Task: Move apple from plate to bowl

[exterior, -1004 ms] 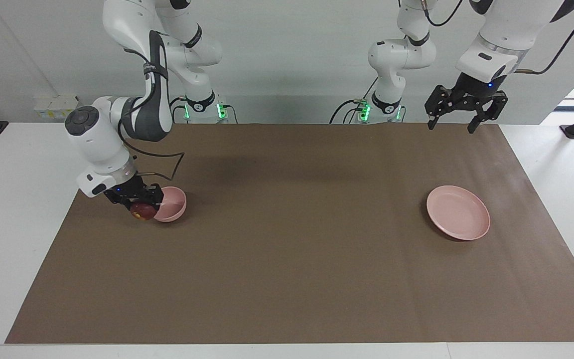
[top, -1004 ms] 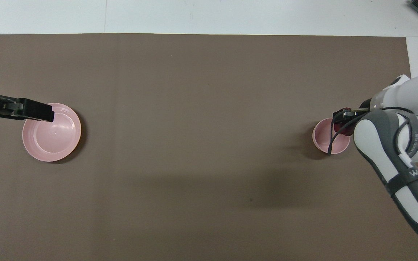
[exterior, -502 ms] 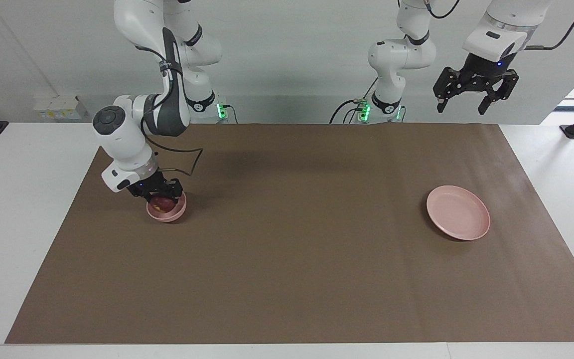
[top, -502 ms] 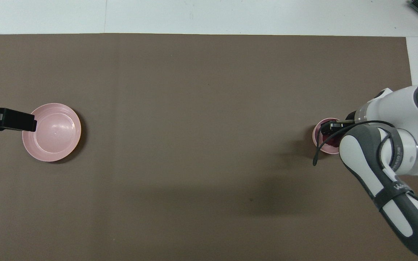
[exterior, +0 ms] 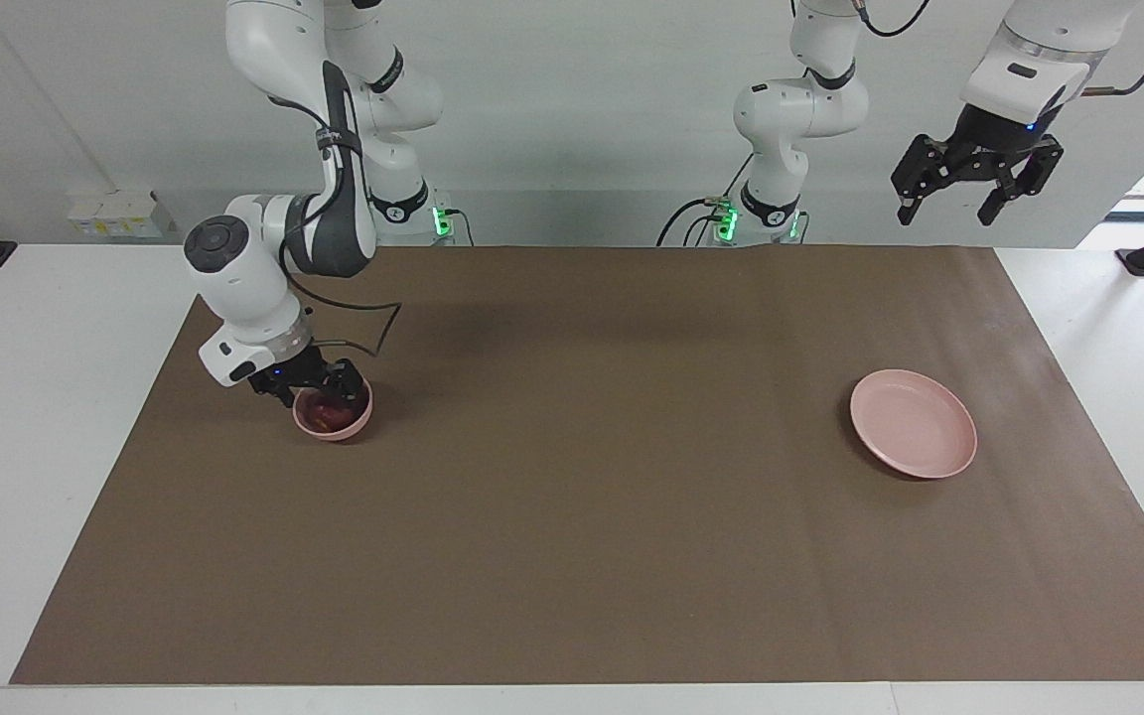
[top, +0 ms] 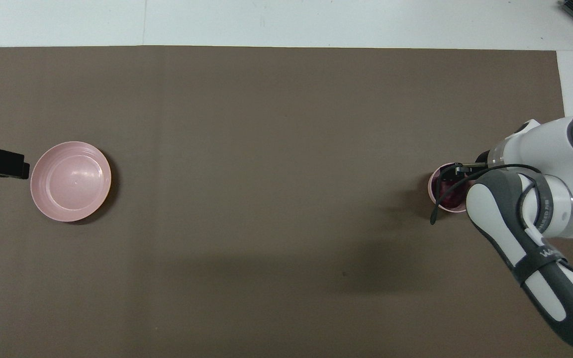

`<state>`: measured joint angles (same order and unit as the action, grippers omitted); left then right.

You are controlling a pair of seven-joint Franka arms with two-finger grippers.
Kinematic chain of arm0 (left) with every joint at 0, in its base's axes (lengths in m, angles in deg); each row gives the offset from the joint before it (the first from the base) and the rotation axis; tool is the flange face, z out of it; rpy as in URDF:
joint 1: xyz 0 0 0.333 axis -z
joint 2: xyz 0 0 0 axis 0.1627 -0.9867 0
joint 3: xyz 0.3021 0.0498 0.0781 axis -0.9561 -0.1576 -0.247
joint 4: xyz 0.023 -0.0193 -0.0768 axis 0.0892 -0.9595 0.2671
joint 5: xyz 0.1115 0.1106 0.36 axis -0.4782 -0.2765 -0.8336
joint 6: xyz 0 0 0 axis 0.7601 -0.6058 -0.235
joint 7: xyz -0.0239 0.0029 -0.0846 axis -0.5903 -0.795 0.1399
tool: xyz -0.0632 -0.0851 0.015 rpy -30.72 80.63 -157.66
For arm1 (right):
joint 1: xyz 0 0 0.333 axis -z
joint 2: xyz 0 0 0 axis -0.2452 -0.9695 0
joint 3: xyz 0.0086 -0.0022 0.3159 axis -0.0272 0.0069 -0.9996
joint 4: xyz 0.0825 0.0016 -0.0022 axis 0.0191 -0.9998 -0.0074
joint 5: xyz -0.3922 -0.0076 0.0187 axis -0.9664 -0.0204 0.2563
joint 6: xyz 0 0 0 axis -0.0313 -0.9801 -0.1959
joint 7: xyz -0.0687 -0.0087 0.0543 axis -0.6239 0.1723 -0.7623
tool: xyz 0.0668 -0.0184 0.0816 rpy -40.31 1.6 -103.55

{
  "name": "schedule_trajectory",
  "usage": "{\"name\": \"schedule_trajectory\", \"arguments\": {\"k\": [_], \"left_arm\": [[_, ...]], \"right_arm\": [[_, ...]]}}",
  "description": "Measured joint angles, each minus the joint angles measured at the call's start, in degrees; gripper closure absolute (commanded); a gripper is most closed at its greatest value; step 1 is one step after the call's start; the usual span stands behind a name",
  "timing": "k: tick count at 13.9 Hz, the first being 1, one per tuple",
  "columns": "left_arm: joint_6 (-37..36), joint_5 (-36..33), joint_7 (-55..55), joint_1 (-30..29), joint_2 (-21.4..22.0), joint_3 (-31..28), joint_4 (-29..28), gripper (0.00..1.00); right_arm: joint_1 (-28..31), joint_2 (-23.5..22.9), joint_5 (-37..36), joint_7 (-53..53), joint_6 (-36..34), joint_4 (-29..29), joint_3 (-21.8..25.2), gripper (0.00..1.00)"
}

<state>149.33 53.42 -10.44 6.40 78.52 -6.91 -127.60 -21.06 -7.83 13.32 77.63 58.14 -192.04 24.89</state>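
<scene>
Facing view, going across: right gripper (exterior: 319, 389) sits low in the bowl (exterior: 334, 419) at the right arm's end, apple (exterior: 327, 406) inside between its fingers (can't tell whether pinched or already let go). Likely the release step, since the apple is down in the bowl. Plate (exterior: 914, 423) lies bare at the left arm's end. Left gripper (exterior: 977, 186) waits raised high near its end of the table, jaws spread, holding nothing.
</scene>
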Motion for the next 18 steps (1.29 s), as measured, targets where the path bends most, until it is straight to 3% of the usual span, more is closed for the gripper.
{"name": "schedule_trajectory", "arguments": {"k": [4, 9, 12, 18], "left_arm": [[-0.1, 0.2, 0.0, -0.4, 0.0, 0.1, -0.3, 0.0], [-0.1, 0.2, -0.1, -1.0, 0.0, 0.1, -0.3, 0.0], [-0.1, 0.5, -0.1, -1.7, 0.0, 0.0, -0.3, 0.0], [-0.1, 2.2, -0.1, -3.4, 0.0, 0.0, -0.6, 0.0]], "right_arm": [[2.0, 1.3, -0.6, 3.5, -11.4, 8.8, 0.1, 0.0], [2.6, 7.2, -1.9, 3.5, -26.8, 16.6, 0.7, 0.0], [2.2, 9.0, -1.9, 2.1, -37.2, 24.9, 0.1, 0.0], [2.1, 8.1, -1.9, 0.0, -39.0, 26.6, 0.1, 0.0]]}}
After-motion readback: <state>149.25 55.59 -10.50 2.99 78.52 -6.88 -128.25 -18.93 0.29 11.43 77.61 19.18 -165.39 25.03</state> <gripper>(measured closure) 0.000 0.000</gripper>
